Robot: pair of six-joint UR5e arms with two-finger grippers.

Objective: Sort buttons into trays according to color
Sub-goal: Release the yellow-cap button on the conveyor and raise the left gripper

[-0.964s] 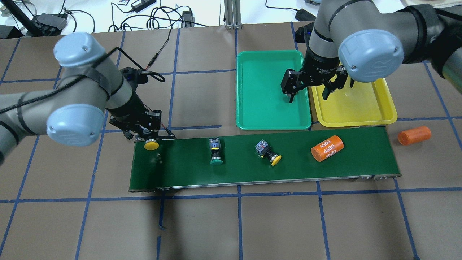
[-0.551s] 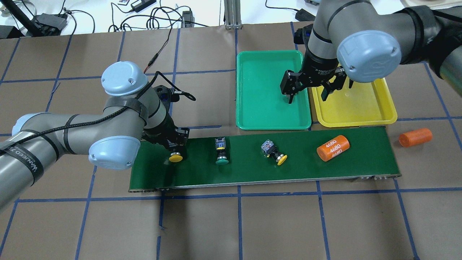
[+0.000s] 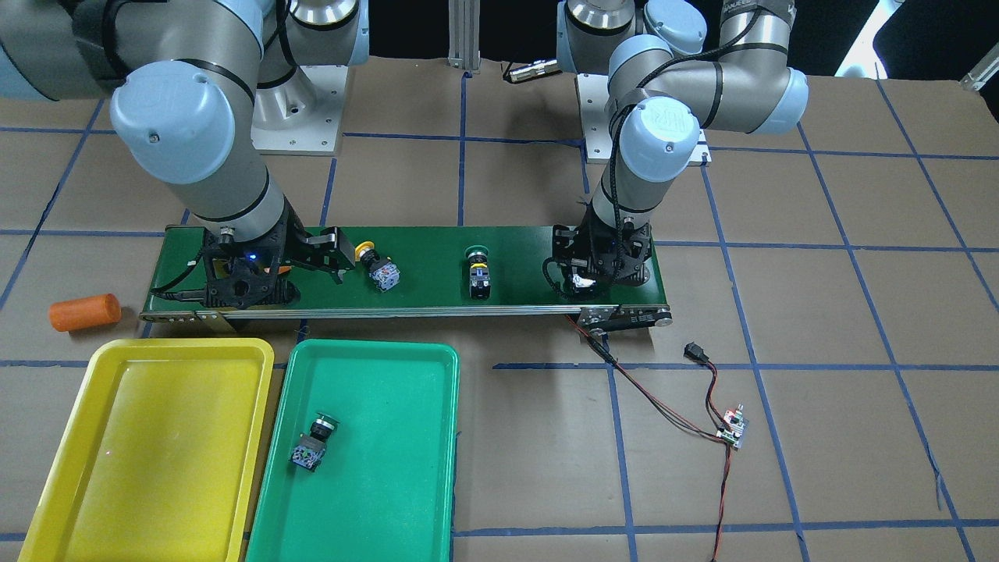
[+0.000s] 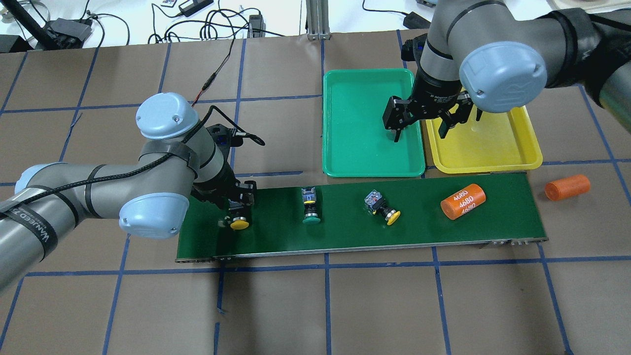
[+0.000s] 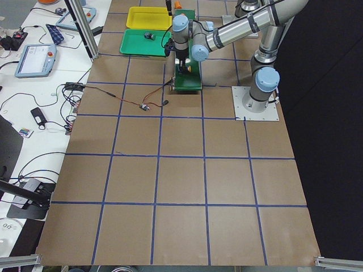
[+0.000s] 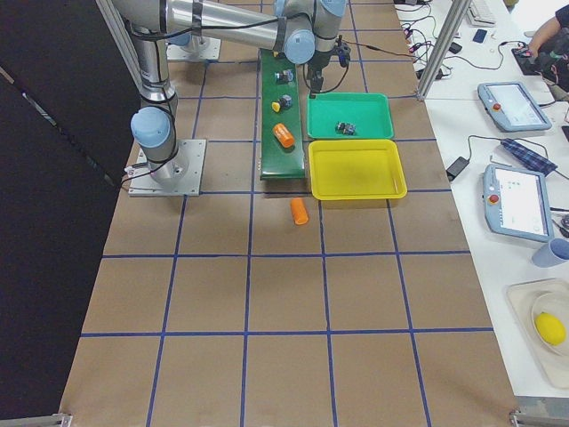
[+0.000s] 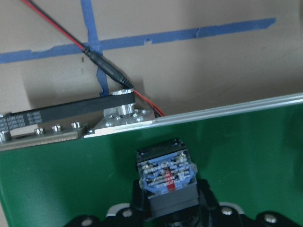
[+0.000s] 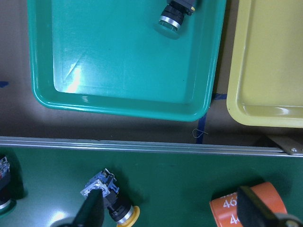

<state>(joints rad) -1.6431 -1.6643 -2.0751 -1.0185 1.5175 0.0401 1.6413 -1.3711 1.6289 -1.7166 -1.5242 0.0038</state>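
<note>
Green tray (image 3: pixel 390 484) first: one green button (image 3: pixel 312 443) lies in it on its side, cap toward the belt (image 4: pixel 345 236), on the half nearer the yellow tray (image 3: pixel 140 453). The yellow tray sits just beside the green one, long sides parallel, a thin strip of brown table between them, and its glossy floor catches the light. Both trays lie just off the belt's far edge from the robot, toward its right end.

Up above, the right gripper (image 4: pixel 420 133) hangs over the seam between the two trays. Its jaws are spread wide with nothing between them. Its wrist view looks down past both fingertips onto the belt.

Over at the belt's left end, the left gripper (image 4: pixel 240 211) is opening to let go of a yellow button (image 4: pixel 240 224). The fingers are opening around the black body, the cap points back toward the robot and the grey-blue block points toward the belt's far edge. Whether the button touches the belt cannot be told.

Along the belt between the arms, a second green button (image 4: pixel 310 209) lies on its side, cap toward the robot. Further right comes a second yellow button (image 4: pixel 383 209), lying at an angle. Next comes an orange cylinder (image 4: pixel 463 201) marked 4680, across from the yellow tray. Another cylinder (image 4: pixel 567 186) rests on the table past the belt's right end.
</note>
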